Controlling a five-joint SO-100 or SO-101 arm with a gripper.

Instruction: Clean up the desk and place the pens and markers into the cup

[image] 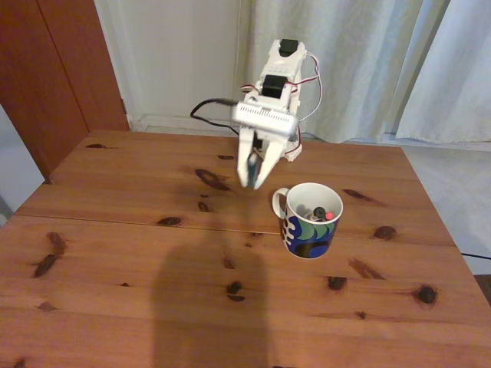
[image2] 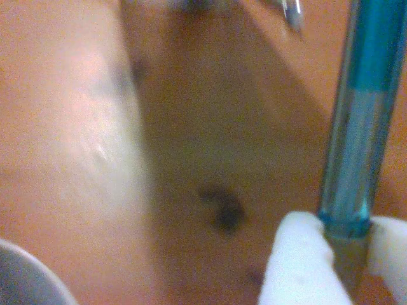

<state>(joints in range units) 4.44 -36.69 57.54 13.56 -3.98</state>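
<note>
In the fixed view my gripper [image: 252,181] hangs blurred above the desk [image: 115,253], just left of the cup [image: 307,239]. The cup is a white mug with blue, green and black waves, standing upright right of centre. Inside it lean dark pen ends, one with a red tip [image: 328,216]. In the wrist view my gripper [image2: 346,257] is shut on a teal-green pen [image2: 362,127], with its white fingertips [image2: 292,267] pinching the pen's lower end. The pen runs up out of the top of that view. The cup's rim [image2: 25,279] shows at the bottom left corner.
The robot's white base [image: 288,146] and a black cable [image: 207,111] sit at the desk's far edge, before a curtain [image: 368,69]. A dark shadow [image: 207,307] lies across the near desk. Dark knots [image2: 222,210] dot the wood.
</note>
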